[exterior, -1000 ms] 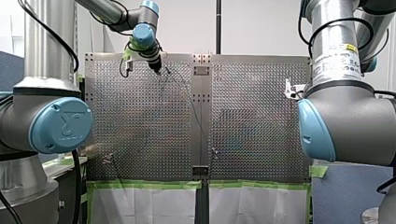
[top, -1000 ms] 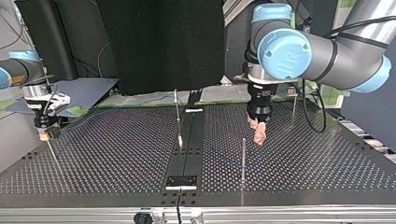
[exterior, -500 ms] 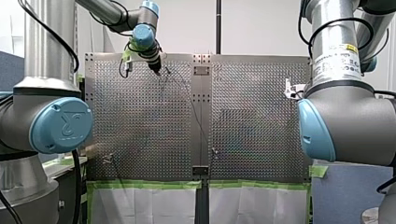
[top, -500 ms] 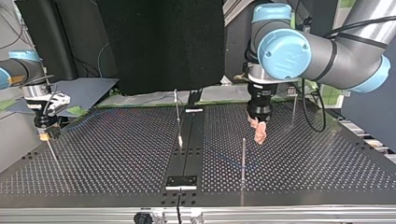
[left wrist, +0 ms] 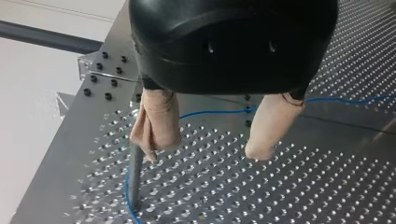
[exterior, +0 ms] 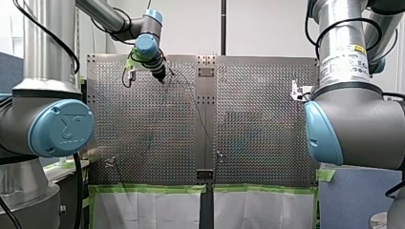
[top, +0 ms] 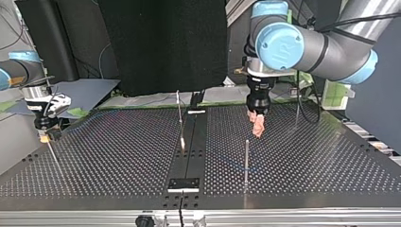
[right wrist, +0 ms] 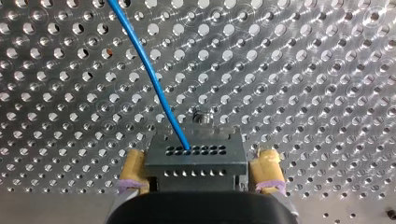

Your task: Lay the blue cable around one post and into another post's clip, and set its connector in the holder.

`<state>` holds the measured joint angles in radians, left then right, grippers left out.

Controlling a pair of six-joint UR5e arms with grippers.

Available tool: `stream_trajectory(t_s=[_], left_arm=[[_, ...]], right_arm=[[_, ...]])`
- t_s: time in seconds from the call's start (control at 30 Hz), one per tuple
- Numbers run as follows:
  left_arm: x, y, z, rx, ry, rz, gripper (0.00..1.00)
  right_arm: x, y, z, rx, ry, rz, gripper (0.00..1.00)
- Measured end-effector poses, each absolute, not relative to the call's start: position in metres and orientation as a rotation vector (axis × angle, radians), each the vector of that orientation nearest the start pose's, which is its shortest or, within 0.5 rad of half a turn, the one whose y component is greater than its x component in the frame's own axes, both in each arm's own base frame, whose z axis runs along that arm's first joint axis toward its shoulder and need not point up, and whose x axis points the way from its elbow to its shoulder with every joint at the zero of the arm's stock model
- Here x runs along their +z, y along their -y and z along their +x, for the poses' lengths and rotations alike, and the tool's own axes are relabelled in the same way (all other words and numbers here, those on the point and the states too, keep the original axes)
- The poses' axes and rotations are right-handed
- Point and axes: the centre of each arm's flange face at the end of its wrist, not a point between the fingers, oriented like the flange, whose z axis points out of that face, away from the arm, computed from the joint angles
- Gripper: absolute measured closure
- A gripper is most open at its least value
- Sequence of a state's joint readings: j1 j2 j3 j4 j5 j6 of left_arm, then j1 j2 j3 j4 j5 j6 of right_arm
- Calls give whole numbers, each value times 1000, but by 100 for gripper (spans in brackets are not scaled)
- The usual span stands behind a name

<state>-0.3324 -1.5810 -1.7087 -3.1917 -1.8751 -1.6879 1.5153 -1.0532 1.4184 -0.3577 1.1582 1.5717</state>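
— What was noted, the biggest thing first?

— The perforated table (top: pixel 118 156) was spanned by both arms. My left arm (top: pixel 302 47) was reached over its middle, and my right arm (top: pixel 19 75) was kept at the top view's left edge.

— And the grippers?

— The left gripper (left wrist: pixel 204 153) was held wide apart with nothing between its beige pads, probably so that the post (left wrist: pixel 135 177) just beside one finger could be cleared. The right gripper (right wrist: pixel 199 170) was closed on the connector (right wrist: pixel 196 154), a pad set against each side, presumably so that the line could be kept from slackening.

— The cable?

— The blue cable (right wrist: pixel 149 77) was led from the connector out across the table, and it was curved round that post's foot. The wrap was judged begun. No clip or holder could be made out.
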Motion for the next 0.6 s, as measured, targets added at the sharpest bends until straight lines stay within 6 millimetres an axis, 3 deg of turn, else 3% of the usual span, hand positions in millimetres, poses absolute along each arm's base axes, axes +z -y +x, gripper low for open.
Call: stream_trajectory(t_s=[0.6], left_arm=[[370,256,385,-132,-1738,-5,0]], right_arm=[[293,675,139,1469,1021,1473,1]])
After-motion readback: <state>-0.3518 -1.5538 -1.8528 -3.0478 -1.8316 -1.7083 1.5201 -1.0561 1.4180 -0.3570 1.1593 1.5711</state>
